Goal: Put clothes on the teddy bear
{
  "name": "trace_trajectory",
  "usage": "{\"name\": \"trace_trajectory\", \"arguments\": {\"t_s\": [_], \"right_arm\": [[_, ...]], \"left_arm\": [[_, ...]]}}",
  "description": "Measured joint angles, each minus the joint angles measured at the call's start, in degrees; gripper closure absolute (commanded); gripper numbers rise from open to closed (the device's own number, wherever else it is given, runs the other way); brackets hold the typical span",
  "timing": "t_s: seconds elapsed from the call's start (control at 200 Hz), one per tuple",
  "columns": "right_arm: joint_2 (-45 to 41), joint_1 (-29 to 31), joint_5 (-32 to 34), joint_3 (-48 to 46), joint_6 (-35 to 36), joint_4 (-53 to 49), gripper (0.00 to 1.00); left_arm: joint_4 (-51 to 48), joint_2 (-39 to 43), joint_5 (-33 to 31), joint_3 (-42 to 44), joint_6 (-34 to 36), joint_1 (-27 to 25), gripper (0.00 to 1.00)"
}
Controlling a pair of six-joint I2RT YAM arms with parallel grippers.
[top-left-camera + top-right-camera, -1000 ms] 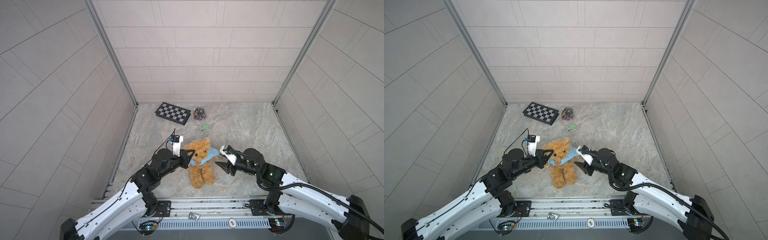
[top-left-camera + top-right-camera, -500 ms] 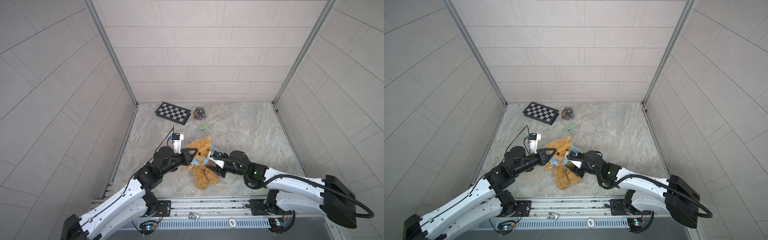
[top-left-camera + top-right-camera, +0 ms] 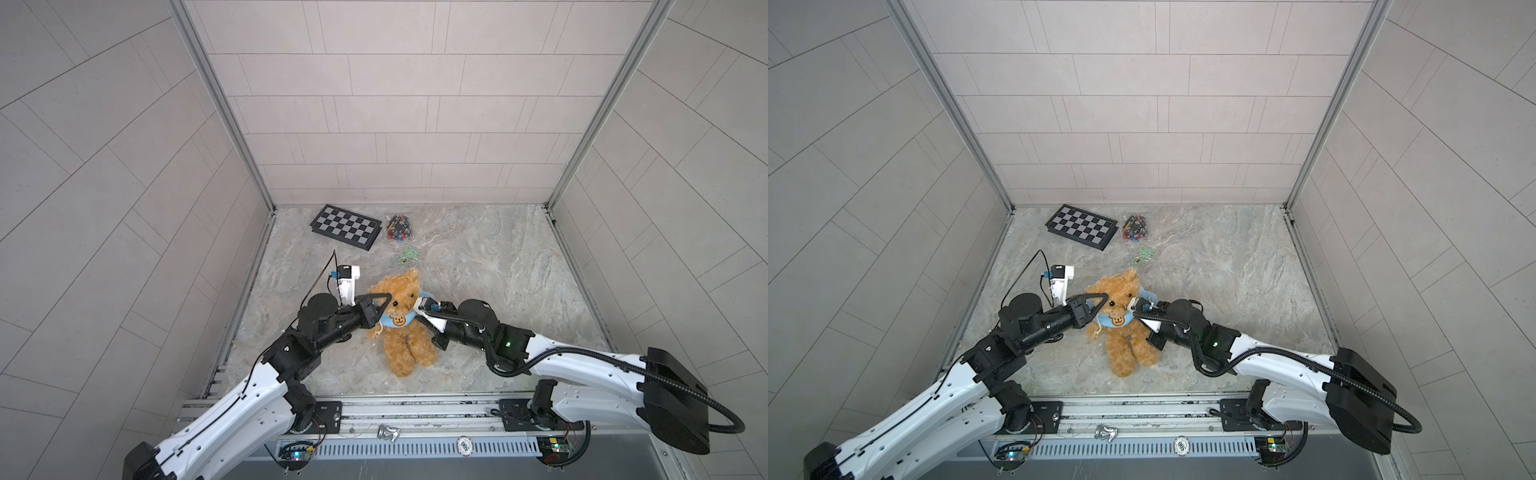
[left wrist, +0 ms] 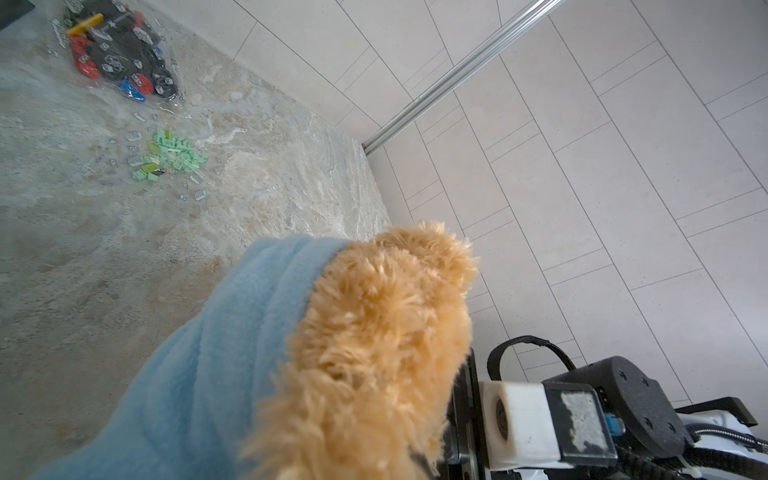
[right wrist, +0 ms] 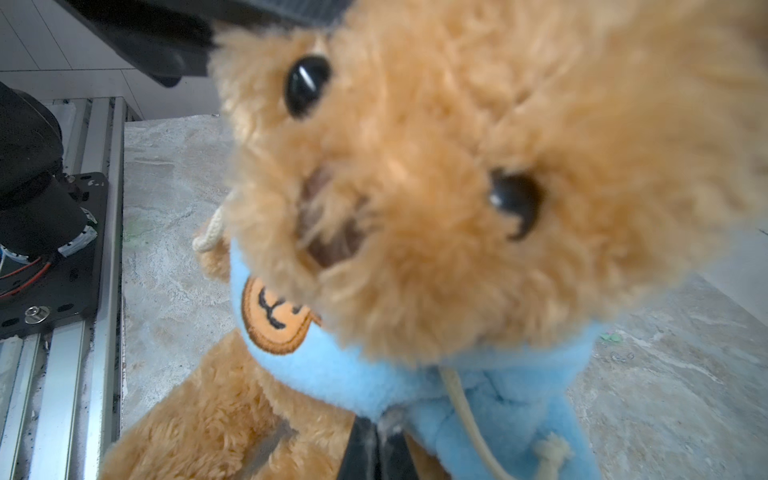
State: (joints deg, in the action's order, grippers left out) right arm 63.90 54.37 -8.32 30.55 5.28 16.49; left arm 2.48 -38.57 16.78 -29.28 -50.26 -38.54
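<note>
The soft, light teddy bear sits on the bench between left pincer and right pincer, both clamped on the blue hoodie at its neck, whose hem seems the surest hold

teddy bear: 1 | blue hoodie: 1 | chessboard: 1 | brick bags: seemingly 2

The teddy bear is shaggy golden-brown plush, with 2 glossy black bead eyes. The hoodie is soft, matt light-blue fleece — its patch is stitched, its drawstring rough pale cord. The table looks like matt, veined stone. The walls are matt tile-look panels; the front rail is brushed metal. The arm shells are smooth white plastic.
</note>
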Motion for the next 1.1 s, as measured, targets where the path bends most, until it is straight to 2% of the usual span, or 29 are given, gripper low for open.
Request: {"name": "trace_trajectory", "arguments": {"t_s": [0.165,0.36,0.526,0.696,0.831,0.956,1.041,1.096], "right_arm": [[-4.3,-0.2,3.3,-0.6,-1.0,-3.7,1.0],[-7.9,-4.1,3.5,-1.5,-5.0,-7.1,1.0],[-7.6,-4.4,3.1,-1.5,-6.0,-10.7,1.0],[-7.3,-8.5,0.7,-0.7,-8.9,-13.0,1.0],[-4.9,-9.5,-1.7,-0.1,-9.8,-13.8,1.0],[-0.5,-9.4,-3.5,1.6,-9.7,-16.0,1.0],[2.4,-9.5,-4.6,4.2,-9.4,-17.4,0.87],[3.0,-9.2,-4.8,5.4,-8.7,-17.6,0.76]], "left_arm": [[-0.9,2.5,0.4,1.0,-0.4,2.2,1.0],[-0.1,4.3,1.5,5.4,-1.9,3.7,1.0],[-0.4,5.6,1.9,7.6,-3.5,3.9,1.0],[-1.6,8.0,2.3,8.8,-4.4,5.2,1.0],[0.9,7.4,1.6,12.6,-7.5,5.2,1.0],[2.0,6.1,-1.5,14.6,-10.3,2.6,1.0],[3.6,6.0,-4.1,15.2,-12.4,0.7,1.0],[5.7,5.7,-5.7,16.1,-14.3,0.2,1.0]]}}
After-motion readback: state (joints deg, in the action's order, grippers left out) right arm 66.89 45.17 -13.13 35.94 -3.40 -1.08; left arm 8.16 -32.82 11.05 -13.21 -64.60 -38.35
